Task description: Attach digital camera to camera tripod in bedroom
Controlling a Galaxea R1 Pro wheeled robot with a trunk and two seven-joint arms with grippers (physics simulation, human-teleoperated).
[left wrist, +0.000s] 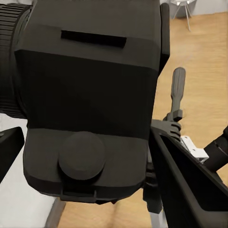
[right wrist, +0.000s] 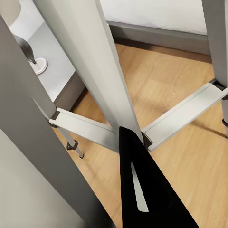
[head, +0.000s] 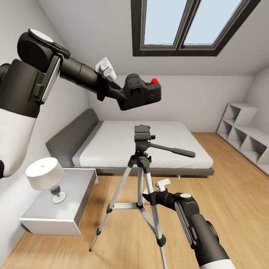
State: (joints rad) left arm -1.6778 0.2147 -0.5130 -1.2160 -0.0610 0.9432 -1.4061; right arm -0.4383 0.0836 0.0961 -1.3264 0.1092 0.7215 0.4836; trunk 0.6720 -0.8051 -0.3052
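Left gripper [head: 121, 93] clamps digital camera [head: 142, 91] above camera tripod [head: 140, 175]; right gripper's [head: 147, 197] finger spread unclear beside its leg.

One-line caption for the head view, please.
Left gripper holds the camera above the tripod head while the right gripper is at a tripod leg, bed behind.

Setting: attic bedroom in a home | Evidence: white bed [head: 149, 144] with grey headboard [head: 71, 140]; double skylight [head: 188, 24] in sloped ceiling; lamp [head: 45, 177] on bedside cabinet [head: 71, 201]; white cube shelves [head: 244, 132]; light wood floor [head: 231, 186]
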